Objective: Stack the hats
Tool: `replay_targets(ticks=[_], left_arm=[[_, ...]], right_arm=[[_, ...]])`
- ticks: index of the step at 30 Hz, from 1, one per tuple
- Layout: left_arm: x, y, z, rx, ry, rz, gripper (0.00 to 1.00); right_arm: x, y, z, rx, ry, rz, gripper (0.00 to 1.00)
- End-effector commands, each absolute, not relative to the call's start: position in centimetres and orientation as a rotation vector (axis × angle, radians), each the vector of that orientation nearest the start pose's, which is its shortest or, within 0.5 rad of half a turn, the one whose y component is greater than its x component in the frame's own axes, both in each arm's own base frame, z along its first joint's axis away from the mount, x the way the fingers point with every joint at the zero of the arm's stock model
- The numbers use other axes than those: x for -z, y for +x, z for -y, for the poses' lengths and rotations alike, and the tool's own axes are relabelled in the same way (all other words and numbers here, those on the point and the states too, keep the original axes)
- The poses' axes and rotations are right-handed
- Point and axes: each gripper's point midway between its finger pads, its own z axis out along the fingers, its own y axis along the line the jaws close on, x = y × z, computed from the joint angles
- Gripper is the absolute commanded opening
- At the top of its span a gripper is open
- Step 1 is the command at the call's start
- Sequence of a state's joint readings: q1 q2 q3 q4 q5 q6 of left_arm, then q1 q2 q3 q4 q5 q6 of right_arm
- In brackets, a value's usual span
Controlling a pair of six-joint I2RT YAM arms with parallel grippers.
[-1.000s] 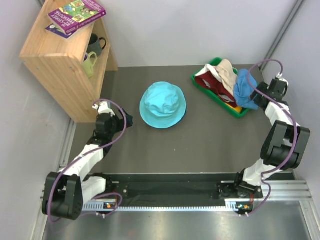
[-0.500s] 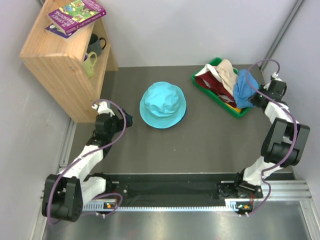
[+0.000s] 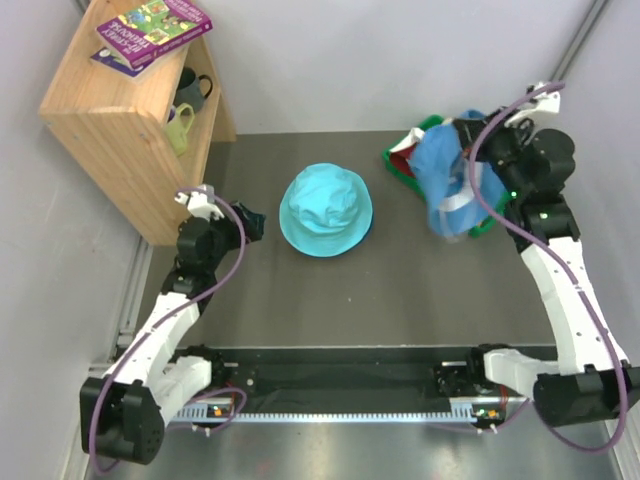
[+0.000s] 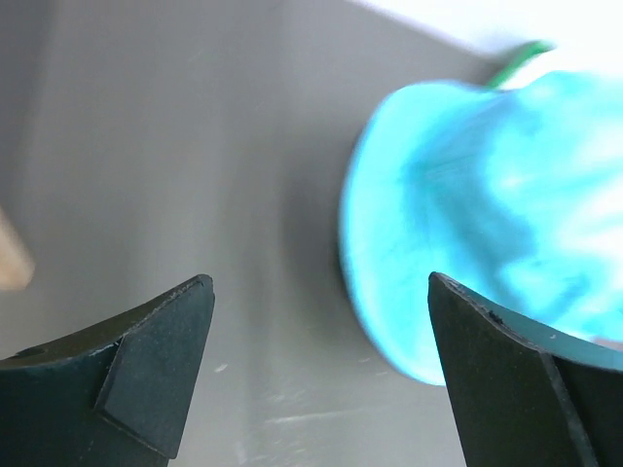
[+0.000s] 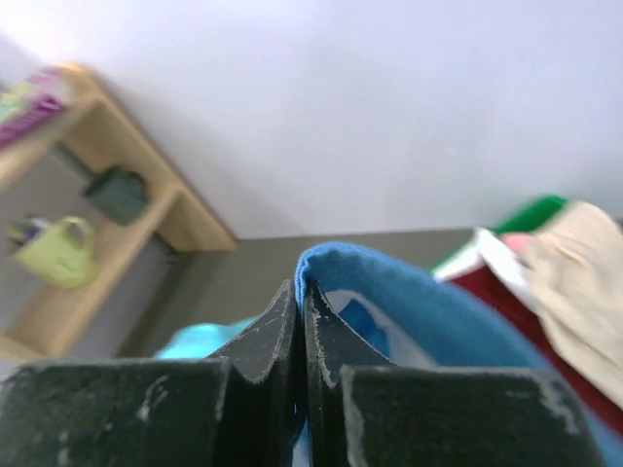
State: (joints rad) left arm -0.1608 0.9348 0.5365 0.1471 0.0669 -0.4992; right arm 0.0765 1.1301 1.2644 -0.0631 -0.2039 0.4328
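Observation:
A teal hat (image 3: 326, 211) lies flat in the middle of the dark table; it fills the upper right of the left wrist view (image 4: 487, 214). My right gripper (image 3: 472, 160) is shut on the brim of a blue hat (image 3: 443, 190), which hangs in the air over the near end of the green tray (image 3: 480, 226). In the right wrist view the blue cloth (image 5: 428, 311) folds over the closed right gripper (image 5: 303, 292). A beige hat (image 5: 574, 263) and a dark red hat (image 5: 526, 302) lie in the tray. My left gripper (image 3: 250, 221) stands open, left of the teal hat, holding nothing (image 4: 316, 292).
A wooden shelf (image 3: 130, 110) stands at the back left with books (image 3: 150, 30) on top and two mugs (image 3: 185, 105) inside. Grey walls close in the table at the back and on the right.
My right gripper shut on the blue hat in the tray and lifted it up and to the left. The left arm rose slightly.

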Motion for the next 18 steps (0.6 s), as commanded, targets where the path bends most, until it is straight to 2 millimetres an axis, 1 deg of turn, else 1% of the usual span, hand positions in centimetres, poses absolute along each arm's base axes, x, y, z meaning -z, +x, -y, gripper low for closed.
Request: replay_targets(ticks=[1, 2, 3, 4, 5, 6, 7, 8, 9, 10, 11, 12, 13, 14, 15, 16, 17, 18], left_arm=[[-26.7, 32.4, 11.7, 0.692, -0.098, -1.693, 0.95], [-27.5, 32.1, 12.2, 0.717, -0.078, -1.683, 0.95], [-28.3, 31.7, 13.0, 0.755, -0.051, -1.672, 0.94], [-29.8, 31.1, 13.9, 0.804, -0.003, -1.648, 0.94], [-30.5, 30.7, 14.4, 0.829, 0.017, -1.633, 0.94], [-31.2, 30.2, 15.0, 0.857, 0.05, -1.619, 0.94], [-32.4, 29.5, 15.7, 0.891, 0.096, -1.587, 0.94], [-33.1, 29.1, 16.1, 0.908, 0.12, -1.569, 0.94], [-33.9, 28.7, 16.7, 0.928, 0.148, -1.546, 0.95], [-34.8, 28.5, 17.0, 0.938, 0.169, -1.526, 0.94], [-35.2, 28.2, 17.5, 0.948, 0.205, -1.518, 0.94], [-35.5, 27.6, 18.3, 0.965, 0.242, -1.516, 0.93], [-36.1, 27.5, 18.8, 0.969, 0.265, -1.51, 0.93], [-36.3, 27.2, 19.7, 0.97, 0.299, -1.504, 0.92], [-36.5, 27.1, 20.0, 0.965, 0.303, -1.506, 0.92], [-36.8, 27.2, 20.4, 0.958, 0.306, -1.511, 0.91], [-37.0, 27.0, 21.1, 0.955, 0.315, -1.507, 0.91], [-37.3, 26.8, 21.6, 0.959, 0.326, -1.503, 0.91]], right_arm=[[-46.8, 36.1, -12.8, -0.586, 0.122, -1.399, 0.0], [-47.3, 35.7, -13.9, -0.599, 0.111, -1.39, 0.0], [-47.9, 35.0, -16.6, -0.649, 0.073, -1.376, 0.0], [-48.3, 35.1, -17.3, -0.64, 0.08, -1.361, 0.0], [-49.3, 34.8, -18.2, -0.655, 0.074, -1.342, 0.0], [-48.8, 34.6, -20.9, -0.688, 0.035, -1.36, 0.0], [-48.7, 34.9, -21.8, -0.672, 0.032, -1.368, 0.0], [-50.2, 34.5, -22.6, -0.692, 0.026, -1.345, 0.0], [-49.7, 34.3, -24.9, -0.716, -0.007, -1.365, 0.0], [-49.9, 34.4, -25.4, -0.705, 0.002, -1.362, 0.0], [-51.2, 34.1, -25.8, -0.71, 0.011, -1.335, 0.0], [-50.9, 33.6, -27.7, -0.721, -0.01, -1.346, 0.0], [-51.2, 33.8, -27.7, -0.689, 0.008, -1.341, 0.0], [-51.7, 34.0, -28.6, -0.685, 0.009, -1.339, 0.0], [-52.0, 33.4, -29.6, -0.692, -0.003, -1.343, 0.0], [-53.6, 33.4, -29.2, -0.67, 0.03, -1.322, 0.0], [-52.4, 34.1, -30.3, -0.64, 0.016, -1.359, 0.0], [-52.9, 33.7, -31.0, -0.646, 0.014, -1.353, 0.0]])
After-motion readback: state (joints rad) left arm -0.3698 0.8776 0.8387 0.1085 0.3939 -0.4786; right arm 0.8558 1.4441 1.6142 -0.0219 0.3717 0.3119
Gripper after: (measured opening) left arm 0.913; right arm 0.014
